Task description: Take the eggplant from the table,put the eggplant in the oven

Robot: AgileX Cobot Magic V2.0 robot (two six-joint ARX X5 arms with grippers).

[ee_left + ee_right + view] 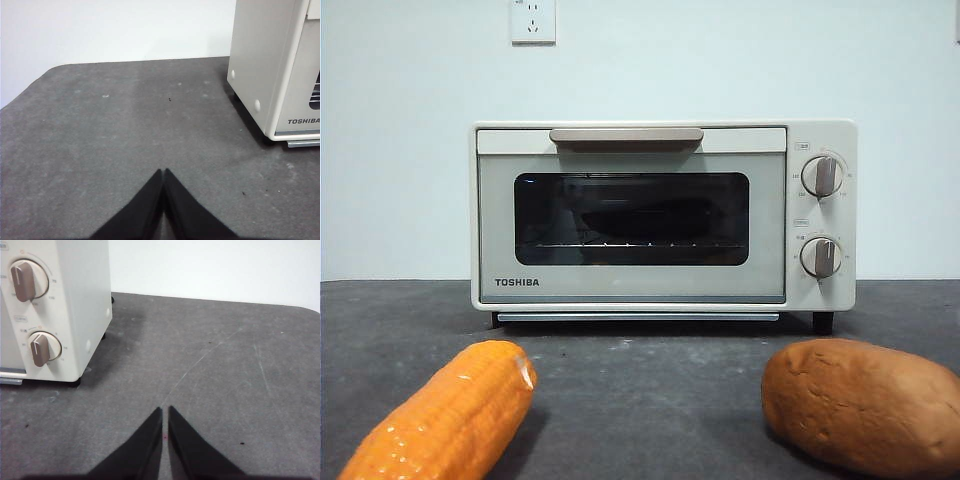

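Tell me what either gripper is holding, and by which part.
Nothing. The left gripper and right gripper are both shut on nothing above the dark grey table.

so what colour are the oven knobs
Brownish-grey knobs on cream dials, clearest in the right wrist view of the oven.

You get even, soft, fairly bright light in all three views, with no hard glare. In the front view the oven [663, 215] throws a dark band of shadow onto the table [640, 380] just beneath its front edge, and its dark glass door shows faint reflections that make the interior hard to read. The corn cob [445, 415] and the brown lump [865, 400] sit very near your lens and look slightly soft. In both wrist views the oven casts a shadow beside its base, and the table's speckle stays reasonably sharp.
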